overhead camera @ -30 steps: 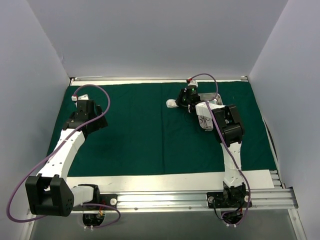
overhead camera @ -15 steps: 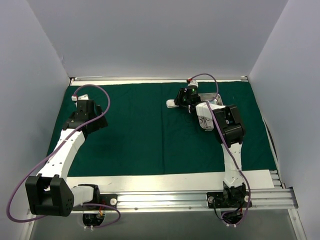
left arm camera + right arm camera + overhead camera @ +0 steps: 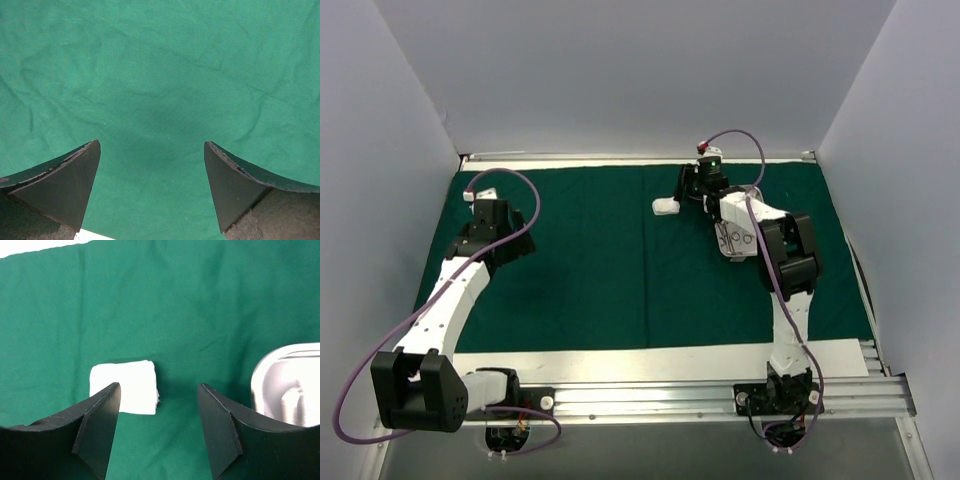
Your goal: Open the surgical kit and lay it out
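The dark green drape point(image 3: 590, 270) lies spread flat over the table. A white gauze wad point(image 3: 666, 207) rests on it at the far middle. My right gripper point(image 3: 696, 190) hangs just right of the gauze, open, with nothing between its fingers. In the right wrist view the gauze point(image 3: 131, 382) lies on the drape point(image 3: 200, 300) beyond the left finger of the gripper point(image 3: 158, 386). The shiny steel tray point(image 3: 290, 390) shows at the right edge, and my right arm mostly hides it from above. My left gripper point(image 3: 492, 232) is wide open over bare drape point(image 3: 160, 75) at the far left, and nothing sits between the fingers of the left gripper point(image 3: 151, 145).
A white strip of table point(image 3: 620, 362) runs along the drape's near edge, with the aluminium rail point(image 3: 700, 398) and arm bases in front of it. Grey walls close in the left, right and far sides. White table edge point(image 3: 30, 247) shows past the drape's far side.
My right gripper has opened, let go of the gauze and drawn back up and to the right. The gauze stays on the drape. The left arm has not moved.
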